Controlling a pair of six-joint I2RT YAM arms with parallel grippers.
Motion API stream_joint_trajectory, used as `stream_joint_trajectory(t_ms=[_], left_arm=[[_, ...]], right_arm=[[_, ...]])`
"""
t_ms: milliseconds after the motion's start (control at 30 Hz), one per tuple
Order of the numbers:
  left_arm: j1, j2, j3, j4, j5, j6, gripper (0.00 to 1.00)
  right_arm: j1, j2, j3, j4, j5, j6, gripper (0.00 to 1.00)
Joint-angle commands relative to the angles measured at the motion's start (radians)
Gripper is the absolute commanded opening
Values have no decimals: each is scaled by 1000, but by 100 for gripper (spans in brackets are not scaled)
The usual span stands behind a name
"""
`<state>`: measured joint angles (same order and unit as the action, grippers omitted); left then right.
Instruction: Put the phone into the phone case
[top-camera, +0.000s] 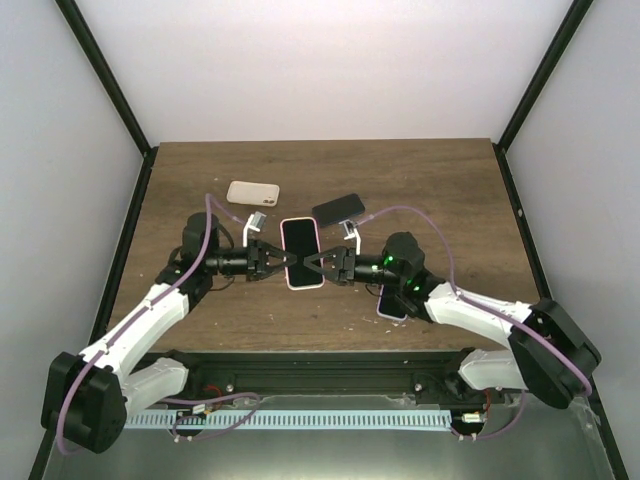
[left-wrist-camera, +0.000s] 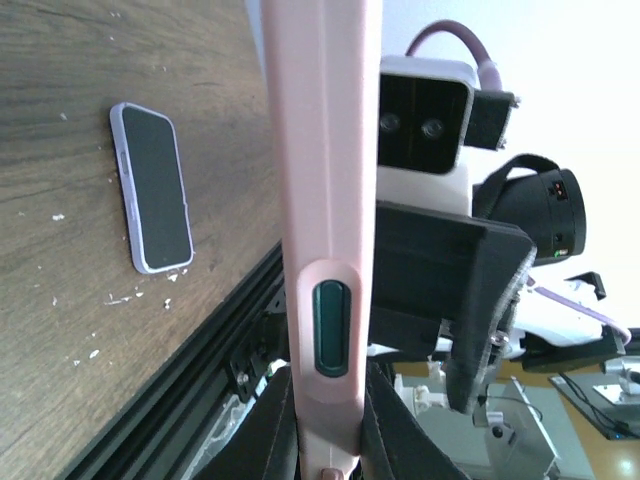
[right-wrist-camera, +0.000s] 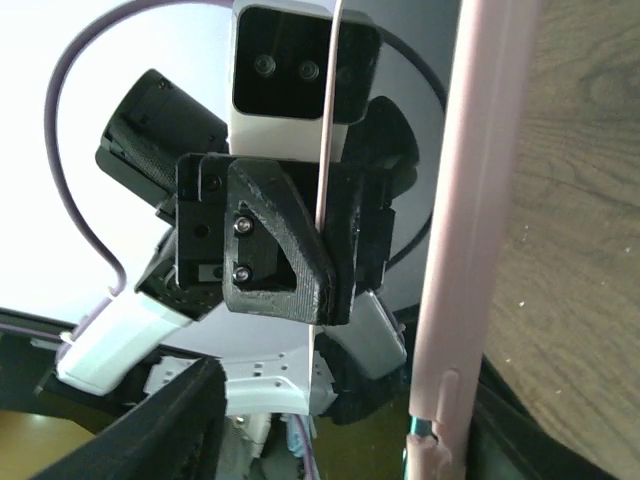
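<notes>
The phone is held screen-up well above the middle of the table, its dark glass framed all round by the pink phone case, and both arms meet at it from opposite sides. The left gripper is at the case's left long edge; in the left wrist view its two fingers press against either face of the pink edge, clamped onto it just below a green side button that shows through the case's cut-out. The right gripper is at the right long edge with its jaws spread wide: in the right wrist view one finger stands well apart from the pink edge while the other sits just beside it. Whether the phone is fully seated in every corner I cannot tell. A second phone in a lavender case lies flat on the wood near the front edge, partly under the right arm in the top view. Further back rest a beige case and a dark slab, near each other and clear of both grippers
</notes>
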<state>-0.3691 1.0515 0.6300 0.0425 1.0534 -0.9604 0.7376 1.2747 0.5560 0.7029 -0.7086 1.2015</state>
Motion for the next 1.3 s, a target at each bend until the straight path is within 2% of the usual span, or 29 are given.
stream_joint_trajectory(t_ms=[0,267,433,533,667,733,833,967,1033,1167,1267], left_arm=[[0,-21,-2,102,-28,-11,4],[-1,-17,-11,188,-34,-47,3],[-1,-12,-17,207,-45,-48,3],[-1,-14,-17,201,-59,-34,3],[-1,-4,-9,172,-69,-2,3],[0,-3,6,121,-77,41,2],[-1,-7,25,37,-97,116,2],[-1,-6,25,24,-83,120,3],[-1,-4,24,29,-64,95,11],[-2,-10,7,35,-33,30,41],[-5,-19,-42,72,-10,-31,47]], right_arm=[[7,-72,-1,-50,-18,6,58],[7,-142,-1,-199,-25,-8,58],[6,-151,3,-223,-40,-6,57],[6,-156,-2,-219,-35,4,46],[6,-155,-11,-183,-35,19,13],[6,-167,-25,-158,-20,29,2],[6,-183,-30,-159,2,32,1],[6,-184,-38,-138,12,36,1],[7,-186,-46,-100,27,15,1],[6,-194,-42,-64,75,-32,1],[7,-200,-40,-67,140,-45,1]])
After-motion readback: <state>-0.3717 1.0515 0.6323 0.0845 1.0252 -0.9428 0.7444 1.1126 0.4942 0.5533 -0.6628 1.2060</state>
